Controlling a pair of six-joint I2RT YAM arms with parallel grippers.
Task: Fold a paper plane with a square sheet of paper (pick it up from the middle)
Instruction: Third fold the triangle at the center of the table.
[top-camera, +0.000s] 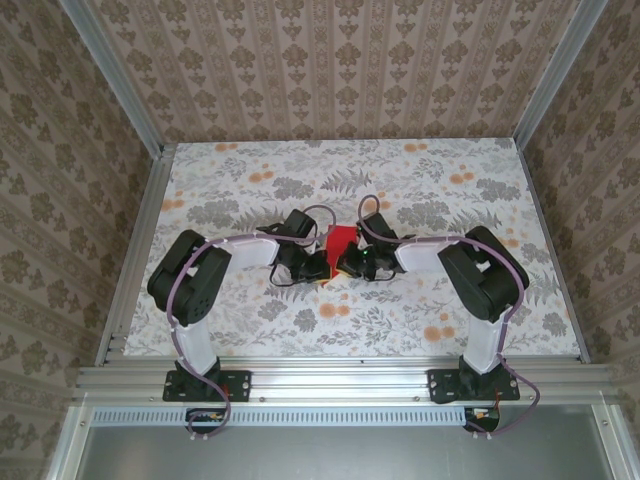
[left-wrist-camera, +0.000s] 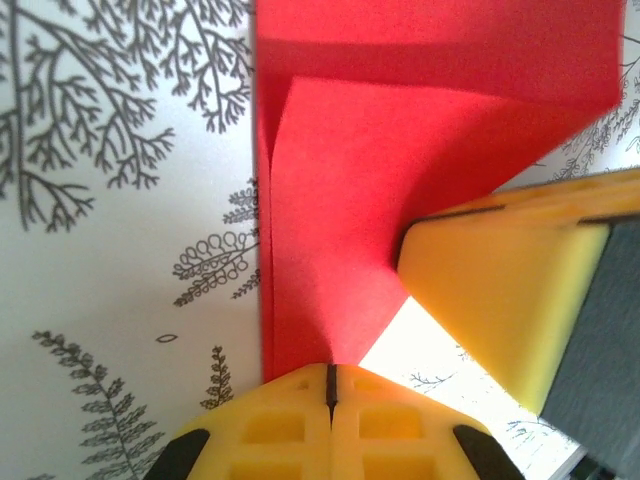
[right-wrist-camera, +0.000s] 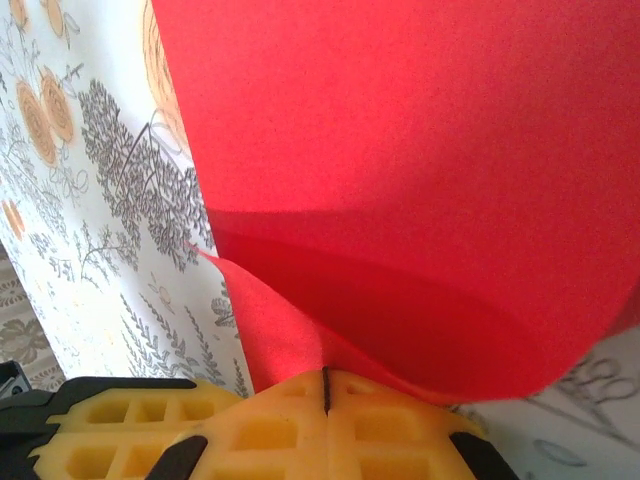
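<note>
1. Left of the centre of the floral tabletop (top-camera: 250, 180), the left gripper (top-camera: 318, 269) reaches inward with its yellow jaws pressed together. In its wrist view they pinch the near edge of the red sheet of paper (top-camera: 342, 241), with no gap between them.

2. At the tabletop's centre the sheet is partly folded and not yet a dart. It appears to lie mostly flat on the tabletop, with only the flap near the grippers raised. The left wrist view shows a doubled layer and a straight crease (left-wrist-camera: 264, 200) running directly away from the left fingertips.

3. Just right of the tabletop's centre, the right gripper (top-camera: 350, 265) is also clamped shut on the sheet's near edge. In its wrist view the paper curls up and over the closed jaws in a soft, unpressed bend.

4. The next move appears to turn on one relation. The sheet lies beyond both grippers, toward the tabletop's far side, and its crease points away from them. The two tools sit nearly touching on the same edge, so neither arm is clearly nearer. Any pull apart risks tearing the thin paper.
</note>
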